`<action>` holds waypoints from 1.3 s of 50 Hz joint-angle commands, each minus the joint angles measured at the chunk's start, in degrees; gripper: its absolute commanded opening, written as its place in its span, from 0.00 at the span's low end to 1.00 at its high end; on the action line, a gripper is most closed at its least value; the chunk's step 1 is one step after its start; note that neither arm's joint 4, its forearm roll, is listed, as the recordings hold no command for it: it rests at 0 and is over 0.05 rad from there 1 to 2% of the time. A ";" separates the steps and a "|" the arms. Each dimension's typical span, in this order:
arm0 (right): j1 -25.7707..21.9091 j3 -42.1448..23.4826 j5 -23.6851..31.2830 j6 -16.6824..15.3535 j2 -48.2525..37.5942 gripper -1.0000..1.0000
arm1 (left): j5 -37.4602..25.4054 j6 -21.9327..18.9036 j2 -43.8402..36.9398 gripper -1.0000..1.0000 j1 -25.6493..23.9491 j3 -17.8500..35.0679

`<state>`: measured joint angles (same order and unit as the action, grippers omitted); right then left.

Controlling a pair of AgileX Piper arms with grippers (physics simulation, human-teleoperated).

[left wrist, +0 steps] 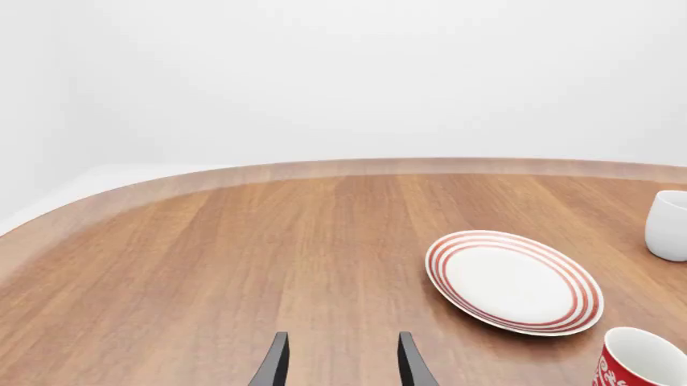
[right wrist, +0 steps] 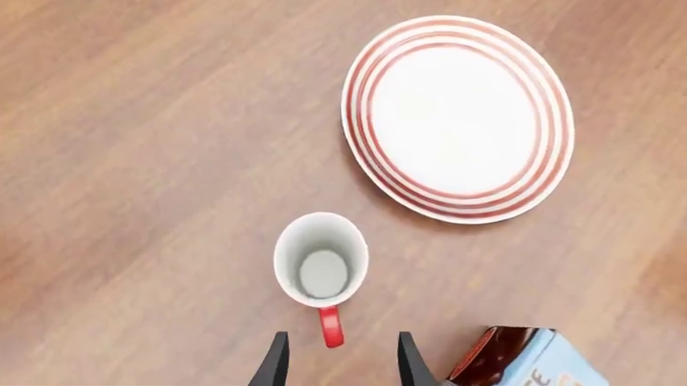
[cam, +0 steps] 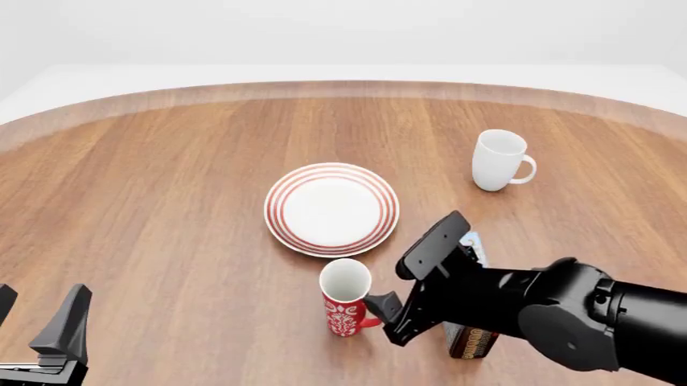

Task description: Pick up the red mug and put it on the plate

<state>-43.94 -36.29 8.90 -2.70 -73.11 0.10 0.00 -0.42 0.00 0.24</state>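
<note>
Red-patterned tall ceramic mug is standing upright on the wooden round-edged table, just beside the near rim of the white plate with concentric red rings, not touching it. Loop handle is pointing back toward the right gripper, lying between its two dark fingers, which are spread wide and holding nothing. Right gripper is hovering above the handle, looking down on the mug's open mouth. Right arm is clearly the nearer one. Left gripper is sitting well apart at the table's near left, fingers likewise parted and empty. Judgement: the coming move is a descent onto the handle. A plain white mug and a brown-and-blue carton are standing by.
</note>
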 commanded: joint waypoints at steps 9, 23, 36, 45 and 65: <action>-0.76 0.88 -2.52 1.41 -2.64 1.00 | 0.00 0.00 0.00 1.00 0.00 0.00; -1.13 1.43 -4.51 2.35 -4.46 1.00 | 0.00 0.00 0.00 1.00 0.00 0.00; -1.46 1.88 -6.01 3.14 -5.85 1.00 | 0.00 0.00 0.00 1.00 0.00 0.00; -1.33 2.36 -6.73 3.69 -6.36 1.00 | 0.00 0.00 0.00 1.00 0.00 0.00; -1.80 3.95 -10.27 5.03 -9.14 1.00 | 0.00 0.00 0.00 1.00 0.00 0.00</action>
<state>-45.51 -32.86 0.23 1.73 -80.84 0.10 0.00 -0.42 0.00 0.24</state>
